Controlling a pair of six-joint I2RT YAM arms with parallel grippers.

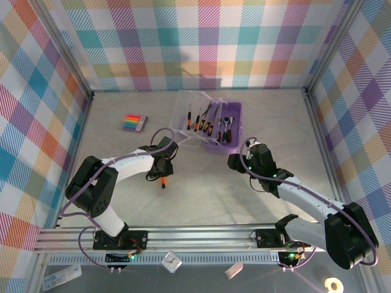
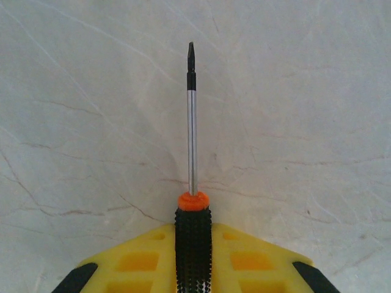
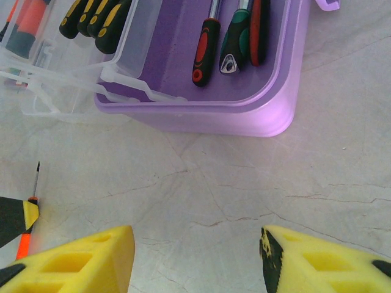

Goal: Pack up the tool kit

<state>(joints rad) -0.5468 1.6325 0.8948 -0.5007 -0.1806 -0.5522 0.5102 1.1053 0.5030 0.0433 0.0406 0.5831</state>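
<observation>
The purple tool kit box [image 1: 235, 116] stands open at the back middle, its clear lid [image 1: 186, 125] folded out to the left. Several screwdrivers [image 1: 201, 125] lie on the lid, and ratchet wrenches [image 1: 226, 128] lie in the box. My left gripper [image 1: 162, 171] is low over the table in front of the lid, shut on a screwdriver [image 2: 192, 122]. Its black ribbed handle sits between the yellow fingers [image 2: 140, 262], and the shaft points away. My right gripper [image 3: 195, 244] hovers open just in front of the purple box [image 3: 201, 116], with nothing between its fingers.
A flat rainbow-striped pack [image 1: 134, 122] lies at the back left. Plaid walls close in the table on three sides. In the right wrist view, red-black [image 3: 204, 52] and green [image 3: 235, 46] handles lie in the box, and the held screwdriver [image 3: 25, 241] shows at the far left.
</observation>
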